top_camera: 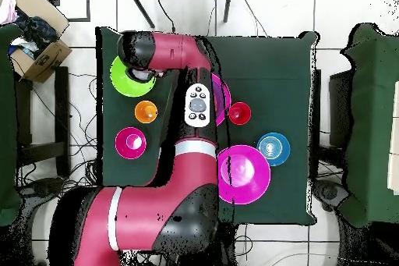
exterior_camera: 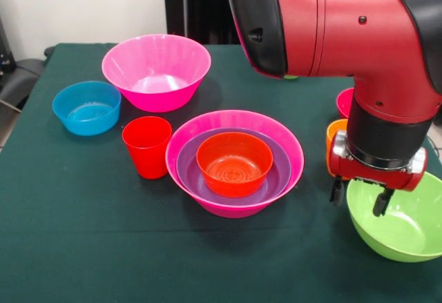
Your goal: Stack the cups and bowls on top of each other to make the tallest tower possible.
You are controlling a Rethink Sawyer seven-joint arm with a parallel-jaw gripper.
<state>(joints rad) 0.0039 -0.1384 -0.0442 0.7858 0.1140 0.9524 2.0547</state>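
The tower (exterior_camera: 235, 161) stands mid-table: a large hot-pink bowl holding a purple bowl and a small orange-red bowl; in the overhead view the arm covers most of it (top_camera: 225, 95). My gripper (exterior_camera: 359, 198) hangs open at the lime green bowl (exterior_camera: 404, 223) (top_camera: 131, 77), one finger (exterior_camera: 336, 191) outside its rim and the other inside. Behind the gripper stand an orange cup (exterior_camera: 335, 134) (top_camera: 146, 111) and a crimson bowl (exterior_camera: 344, 101) (top_camera: 130, 142). A red cup (exterior_camera: 146, 145) (top_camera: 238, 112), a blue bowl (exterior_camera: 86, 107) (top_camera: 273, 148) and a second pink bowl (exterior_camera: 156, 70) (top_camera: 244, 173) stand apart.
The dark green table (exterior_camera: 76, 206) ends close in front of the green bowl. My arm's bulk (exterior_camera: 331, 20) hangs over the table's right half. A cardboard box (top_camera: 35, 40) sits on the floor off one side.
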